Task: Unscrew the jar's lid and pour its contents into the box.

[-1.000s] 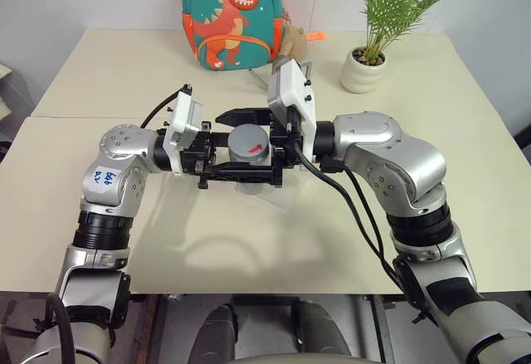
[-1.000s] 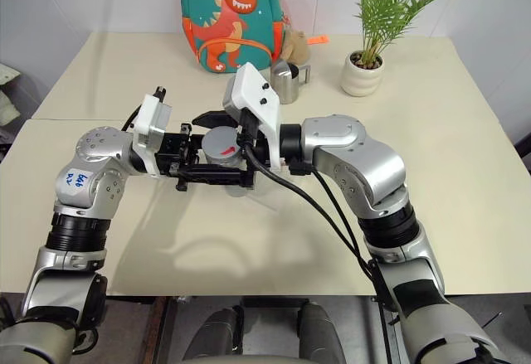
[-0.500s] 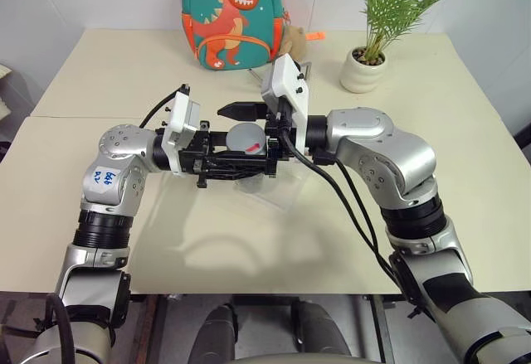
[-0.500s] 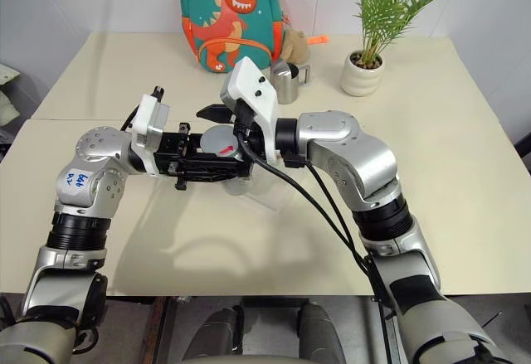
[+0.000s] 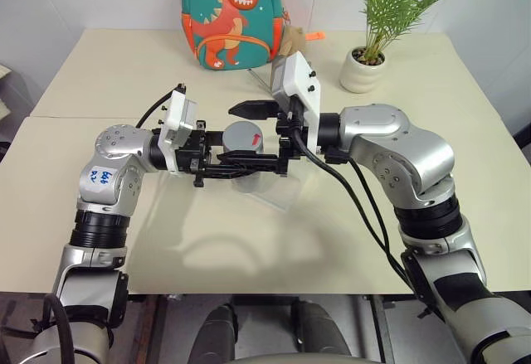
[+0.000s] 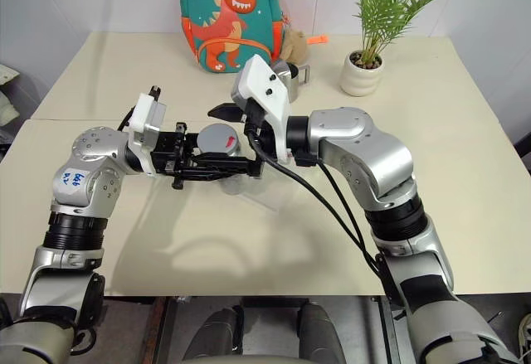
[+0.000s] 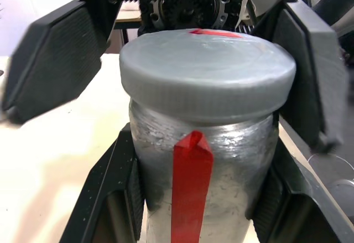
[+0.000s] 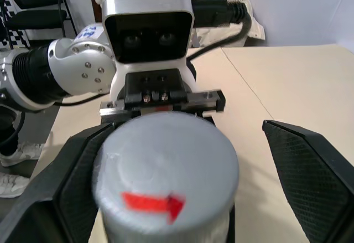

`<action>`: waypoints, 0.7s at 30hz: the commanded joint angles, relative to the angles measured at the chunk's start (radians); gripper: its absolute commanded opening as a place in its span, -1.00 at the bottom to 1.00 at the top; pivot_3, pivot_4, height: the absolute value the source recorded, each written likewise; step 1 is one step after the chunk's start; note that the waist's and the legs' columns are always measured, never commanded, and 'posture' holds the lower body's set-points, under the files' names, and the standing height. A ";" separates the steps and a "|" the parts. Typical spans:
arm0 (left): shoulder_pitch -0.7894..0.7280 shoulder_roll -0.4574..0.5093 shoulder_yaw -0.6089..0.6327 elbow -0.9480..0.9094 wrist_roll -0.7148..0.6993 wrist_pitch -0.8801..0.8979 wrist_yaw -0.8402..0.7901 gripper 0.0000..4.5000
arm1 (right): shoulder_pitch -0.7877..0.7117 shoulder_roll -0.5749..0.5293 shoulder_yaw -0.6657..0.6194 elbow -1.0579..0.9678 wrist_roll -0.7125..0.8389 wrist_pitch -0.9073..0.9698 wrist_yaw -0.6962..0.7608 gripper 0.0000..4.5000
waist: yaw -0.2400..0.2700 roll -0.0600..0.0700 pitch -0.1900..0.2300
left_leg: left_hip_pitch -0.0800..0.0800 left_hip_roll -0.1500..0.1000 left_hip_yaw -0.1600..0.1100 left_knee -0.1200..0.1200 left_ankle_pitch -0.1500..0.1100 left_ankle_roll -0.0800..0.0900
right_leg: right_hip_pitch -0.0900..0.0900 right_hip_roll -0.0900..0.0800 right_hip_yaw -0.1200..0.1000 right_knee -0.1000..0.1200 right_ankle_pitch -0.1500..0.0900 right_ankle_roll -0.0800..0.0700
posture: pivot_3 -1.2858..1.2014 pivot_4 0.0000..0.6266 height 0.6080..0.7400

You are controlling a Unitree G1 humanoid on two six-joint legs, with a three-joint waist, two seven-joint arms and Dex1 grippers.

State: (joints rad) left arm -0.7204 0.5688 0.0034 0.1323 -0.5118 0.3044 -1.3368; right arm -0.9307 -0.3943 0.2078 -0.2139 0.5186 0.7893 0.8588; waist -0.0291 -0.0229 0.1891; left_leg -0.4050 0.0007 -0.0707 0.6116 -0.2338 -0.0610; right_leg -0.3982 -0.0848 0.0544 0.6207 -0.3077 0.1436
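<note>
Above the box (image 5: 274, 183), my left gripper (image 7: 193, 210) clenches the jar (image 7: 202, 171) upright — lid (image 7: 207, 74) on. My right gripper (image 8: 182, 182) stands spread either side of the lid — fingers (image 8: 310, 165) apart from it.

The jar (image 7: 204, 165) is metallic grey with a red stripe, its lid (image 7: 207, 71) grey with a red mark.

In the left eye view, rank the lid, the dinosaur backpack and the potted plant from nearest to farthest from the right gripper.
1. The lid: between the open jaws of the right gripper, on the jar that the left gripper holds.
2. The dinosaur backpack: behind it, at the table's far edge.
3. The potted plant: far right corner, clearly farthest.
</note>
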 commanded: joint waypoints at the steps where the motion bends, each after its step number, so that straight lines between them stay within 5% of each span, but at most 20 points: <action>1: 0.016 0.023 0.026 -0.023 -0.033 -0.005 -0.042 -0.12 | 0.007 -0.040 -0.083 -0.041 0.008 0.019 -0.042 0.98 | 0.001 0.000 0.000 | 0.000 0.000 0.000 0.000 0.000 0.000 | 0.000 0.000 0.000 0.000 0.000 0.000 | 0.03 -0.52 1.00; 21: 0.024 0.033 0.044 -0.013 -0.022 -0.005 -0.042 -0.12 | 0.093 -0.190 -0.123 -0.199 0.089 0.125 -0.032 0.98 | 0.000 0.000 0.000 | 0.000 0.000 0.000 0.000 0.000 0.000 | 0.000 0.000 0.001 -0.001 0.000 0.000 | 0.03 -0.52 1.00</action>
State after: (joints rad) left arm -0.6972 0.5929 0.0293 0.1324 -0.5138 0.3066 -1.3716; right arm -0.8342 -0.5657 0.1098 -0.3689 0.5963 0.9190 0.8228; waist -0.0287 -0.0231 0.1892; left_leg -0.4051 0.0010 -0.0705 0.6115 -0.2339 -0.0607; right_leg -0.3982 -0.0845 0.0550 0.6203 -0.3079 0.1432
